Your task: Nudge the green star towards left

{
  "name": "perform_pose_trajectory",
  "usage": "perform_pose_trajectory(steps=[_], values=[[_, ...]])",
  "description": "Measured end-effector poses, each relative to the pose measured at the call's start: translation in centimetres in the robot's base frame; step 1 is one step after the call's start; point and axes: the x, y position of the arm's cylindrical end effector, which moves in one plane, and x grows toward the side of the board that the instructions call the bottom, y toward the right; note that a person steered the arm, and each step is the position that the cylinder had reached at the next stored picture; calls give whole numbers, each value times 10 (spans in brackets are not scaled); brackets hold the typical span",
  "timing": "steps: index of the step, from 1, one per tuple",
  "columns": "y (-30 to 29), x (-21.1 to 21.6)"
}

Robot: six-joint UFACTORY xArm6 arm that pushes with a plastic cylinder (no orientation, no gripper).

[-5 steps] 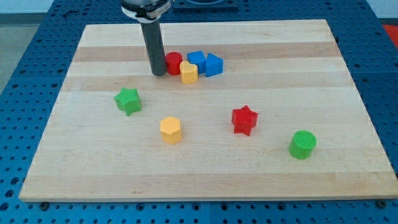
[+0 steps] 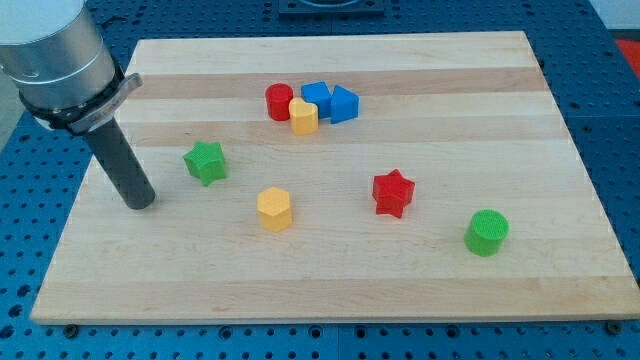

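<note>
The green star (image 2: 206, 162) lies on the wooden board (image 2: 330, 290), left of centre. My tip (image 2: 140, 203) rests on the board to the left of the star and slightly below it, a short gap apart. The dark rod rises from the tip up to the grey arm body at the view's top left.
A red cylinder (image 2: 279, 101), a yellow block (image 2: 304, 116) and two blue blocks (image 2: 316, 97) (image 2: 343, 104) cluster near the top centre. A yellow hexagon (image 2: 274, 208) sits below the star to its right. A red star (image 2: 393, 192) and a green cylinder (image 2: 487, 232) lie at the right.
My tip has moved from beside the red cylinder near the top down and to the left, ending left of the green star. No block has moved.
</note>
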Motion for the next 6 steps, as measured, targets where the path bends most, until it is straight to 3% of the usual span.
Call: perform_pose_trajectory(steps=[4,6], values=[[48,-57],[52,-15]])
